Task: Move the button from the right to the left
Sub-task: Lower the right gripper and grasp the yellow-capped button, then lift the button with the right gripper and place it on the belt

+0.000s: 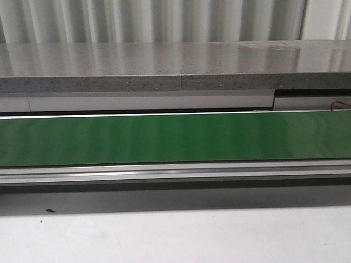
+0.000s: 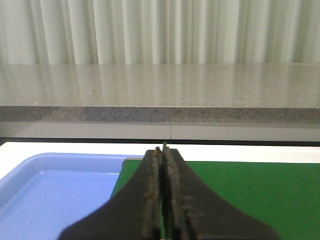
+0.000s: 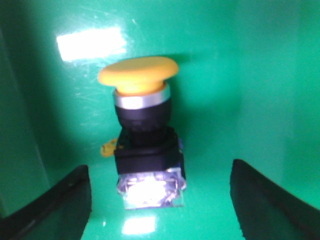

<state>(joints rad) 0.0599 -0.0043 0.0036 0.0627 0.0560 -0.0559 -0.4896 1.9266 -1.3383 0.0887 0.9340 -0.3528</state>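
- Right end effector (image 3: 160,200) gapes wide, straddling the yellow-headed, black-collared push-button with black block (image 3: 145,135) lying in a green tray (image 3: 260,75); the grasp seems imminent, needing only closure.
- Left end effector (image 2: 161,200) is closed, empty, near the blue plastic tray (image 2: 50,185).

Belt (image 1: 175,137) ran left-right across the tabletop (image 1: 175,235), w/ a stone ledge (image 1: 164,66) behind it. Tray (image 2: 55,190) sat at the belt's left end. Button (image 3: 142,135) lay in a green tray, btwn the right tool's (image 3: 160,200) fingers.
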